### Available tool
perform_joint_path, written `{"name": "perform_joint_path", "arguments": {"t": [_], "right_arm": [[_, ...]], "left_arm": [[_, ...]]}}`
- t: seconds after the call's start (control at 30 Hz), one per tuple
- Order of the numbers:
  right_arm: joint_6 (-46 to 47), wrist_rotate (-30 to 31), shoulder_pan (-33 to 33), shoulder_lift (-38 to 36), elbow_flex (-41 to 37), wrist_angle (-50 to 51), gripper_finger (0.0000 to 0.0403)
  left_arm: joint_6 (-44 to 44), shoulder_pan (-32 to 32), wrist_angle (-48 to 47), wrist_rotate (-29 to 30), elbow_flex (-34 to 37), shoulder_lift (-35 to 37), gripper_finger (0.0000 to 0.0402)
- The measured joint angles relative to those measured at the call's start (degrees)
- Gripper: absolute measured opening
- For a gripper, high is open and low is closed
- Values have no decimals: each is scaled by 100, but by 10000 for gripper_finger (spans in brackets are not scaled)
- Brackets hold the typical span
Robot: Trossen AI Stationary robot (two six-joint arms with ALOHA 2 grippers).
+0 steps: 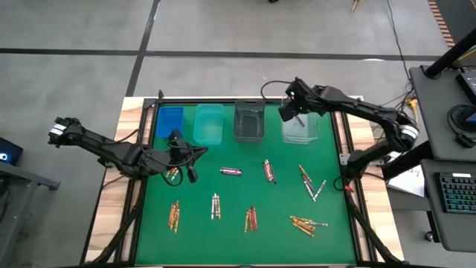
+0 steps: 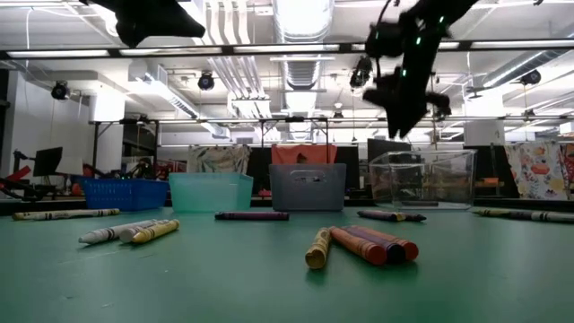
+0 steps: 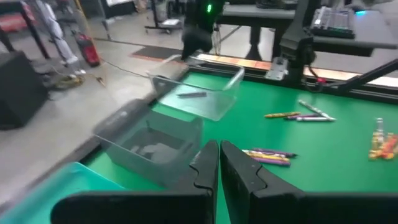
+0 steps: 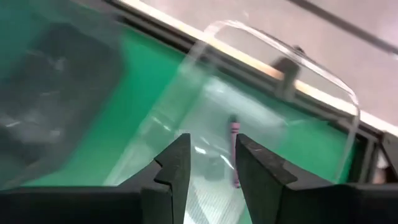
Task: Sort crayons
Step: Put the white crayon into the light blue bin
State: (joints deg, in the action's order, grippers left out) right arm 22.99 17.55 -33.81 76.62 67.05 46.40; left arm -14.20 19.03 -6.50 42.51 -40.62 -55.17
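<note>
Crayons lie in small groups on the green mat point(image 1: 245, 238): a purple one point(image 1: 230, 172), red ones point(image 1: 268, 171), gold and silver ones point(image 1: 308, 223), and more at the near left point(image 1: 175, 216). Four bins stand along the far edge: blue point(image 1: 169, 119), teal point(image 1: 209, 123), grey point(image 1: 249, 123) and clear point(image 1: 301, 128). A purple crayon point(image 4: 234, 149) lies on the clear bin's floor. My right gripper point(image 4: 211, 146) hangs open above that bin, clear of the crayon. My left gripper point(image 3: 219, 149) is shut on nothing, raised over the mat's left side point(image 1: 190, 165).
A raised frame point(image 1: 141, 149) borders the mat on all sides. The middle of the mat between the crayon groups is bare. Beyond the table's right edge stand a desk with a keyboard point(image 1: 454, 193) and cables.
</note>
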Motion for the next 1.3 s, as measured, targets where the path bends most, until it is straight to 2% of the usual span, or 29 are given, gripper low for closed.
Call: {"name": "perform_joint_path", "arguments": {"t": [0.3, 0.43, 0.5, 0.67, 0.77, 0.83, 1.03, 1.17, 1.3], "right_arm": [[47, 1, 2034, -1054, -301, -131, 94], [128, 1, 3000, -1290, -641, -505, 85], [276, 2, 3441, -1338, -794, -722, 81], [317, 47, 4294, -1315, -1104, -1474, 71], [269, 47, 4571, -1252, -1211, -1955, 68], [208, 52, 4676, -1220, -1282, -2257, 68], [-433, 231, 4847, -1167, -1536, -3073, 68], [-906, 192, 4861, -1167, -1917, -4024, 63], [-921, 178, 4860, -1167, -2223, -4432, 58]], "left_arm": [[-376, 2, 10, -1243, 0, -127, 0], [-1051, -1, -391, -1884, -7, -128, 0], [-1791, 4, -1112, -1969, -114, -129, 0], [-4245, 0, -4020, -1987, -479, -341, 0], [-5194, 0, -5219, -2201, -488, -534, 0], [-5487, 0, -5550, -2380, -391, -645, 0], [-5577, 0, -5566, -2513, -271, -967, 0], [-5565, 0, -5565, -2509, -271, -1130, 0], [-5557, 0, -5567, -2508, -270, -1278, 0]]}}
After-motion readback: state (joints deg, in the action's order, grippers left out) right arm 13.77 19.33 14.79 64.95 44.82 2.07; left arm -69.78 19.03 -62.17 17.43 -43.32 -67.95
